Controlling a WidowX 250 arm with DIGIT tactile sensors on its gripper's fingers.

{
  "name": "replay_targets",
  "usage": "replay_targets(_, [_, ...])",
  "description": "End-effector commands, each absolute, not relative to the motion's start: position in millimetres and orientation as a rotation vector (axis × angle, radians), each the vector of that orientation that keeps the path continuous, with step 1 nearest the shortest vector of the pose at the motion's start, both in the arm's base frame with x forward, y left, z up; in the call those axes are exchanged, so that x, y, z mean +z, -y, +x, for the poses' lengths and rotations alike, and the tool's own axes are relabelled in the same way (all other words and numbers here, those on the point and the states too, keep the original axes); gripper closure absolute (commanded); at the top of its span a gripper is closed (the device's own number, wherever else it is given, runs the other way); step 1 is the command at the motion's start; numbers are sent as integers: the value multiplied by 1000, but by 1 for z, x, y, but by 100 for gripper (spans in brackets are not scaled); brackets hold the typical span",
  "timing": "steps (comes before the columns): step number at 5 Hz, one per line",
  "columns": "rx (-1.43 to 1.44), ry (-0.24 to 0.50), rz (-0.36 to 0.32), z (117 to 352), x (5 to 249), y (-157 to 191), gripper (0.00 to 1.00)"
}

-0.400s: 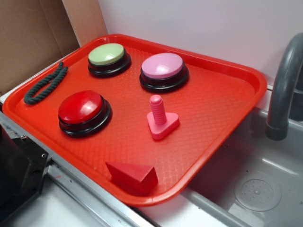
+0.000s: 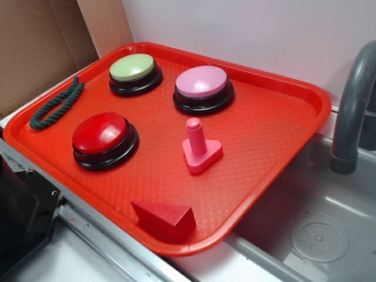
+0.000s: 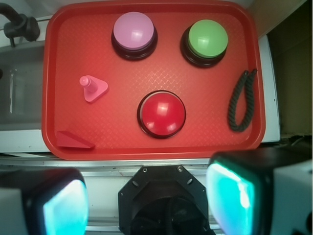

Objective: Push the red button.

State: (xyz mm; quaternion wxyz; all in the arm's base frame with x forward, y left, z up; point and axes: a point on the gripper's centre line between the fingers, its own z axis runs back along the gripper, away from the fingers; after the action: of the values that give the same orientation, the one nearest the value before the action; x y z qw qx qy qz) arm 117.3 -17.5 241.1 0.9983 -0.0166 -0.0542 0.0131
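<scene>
- The gripper [image 3: 146,200] was hanging high above the near edge of the red tray [image 3: 146,152], its two fingers [image 3: 63,205] spread wide apart and holding nothing.
- The red button [image 3: 162,113] sat on the tray straight ahead of the gripper, roughly in line with the gap between the fingers, well clear of them.
- Farther out past it were a pink button [image 3: 134,33] and a green button [image 3: 206,40], side by side.
- A pink peg on a triangular base [image 3: 93,88] stood off to one side of the red button, and a red wedge [image 3: 72,140] lay in the near corner.
- A dark rope loop [image 3: 241,100] lay along the opposite side of the tray.
- A grey faucet [image 2: 352,111] rose beside the tray over a sink [image 2: 317,229].
</scene>
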Motion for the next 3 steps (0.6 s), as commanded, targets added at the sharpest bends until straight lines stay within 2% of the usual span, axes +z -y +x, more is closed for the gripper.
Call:
replay_targets(1, [-36,32,120,113,215,-21,0])
replay_targets(2, [-28,-35,52,107,165,-45,0])
replay_targets(3, [-101,-56,79,135,116,-42,0])
